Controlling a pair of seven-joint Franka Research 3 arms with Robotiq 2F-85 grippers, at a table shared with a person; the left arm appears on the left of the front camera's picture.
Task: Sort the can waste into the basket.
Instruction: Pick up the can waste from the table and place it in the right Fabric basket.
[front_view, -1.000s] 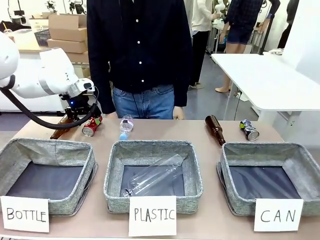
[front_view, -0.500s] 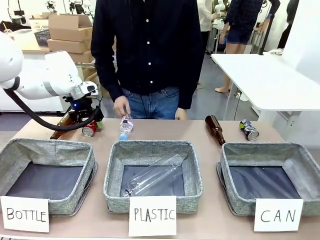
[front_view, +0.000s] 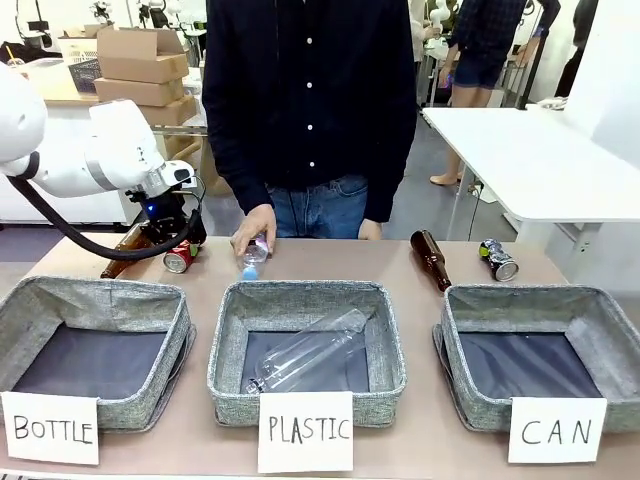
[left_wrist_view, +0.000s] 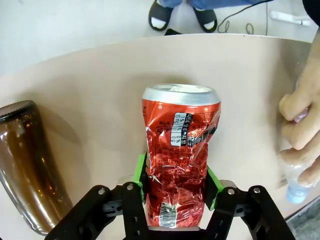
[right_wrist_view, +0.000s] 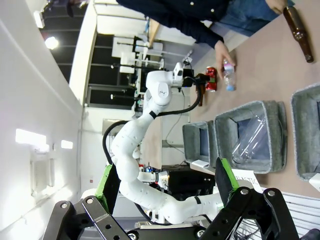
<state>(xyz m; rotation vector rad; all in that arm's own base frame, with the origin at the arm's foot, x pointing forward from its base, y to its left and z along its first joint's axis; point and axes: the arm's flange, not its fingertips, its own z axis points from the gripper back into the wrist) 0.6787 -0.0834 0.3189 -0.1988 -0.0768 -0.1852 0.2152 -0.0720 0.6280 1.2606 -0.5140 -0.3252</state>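
- Left pincer (left_wrist_view: 177, 181): clamped on crumpled red can (left_wrist_view: 180, 145), far left of table (front_view: 340, 265), just beside brown glass bottle (left_wrist_view: 25, 165);
- Right pincer (right_wrist_view: 166, 182): spread wide, gripping nothing;
- Dark can (front_view: 498, 259): lying behind CAN basket (front_view: 530, 296), outside it.

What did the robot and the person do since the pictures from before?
The robot's left hand squeezed shut on the crumpled shiny red metal can. The person leaned in, and the person's hand came down onto the small clear plastic bottle. The dark can, the brown glass bottle near it and the grey woven CAN basket stayed put.
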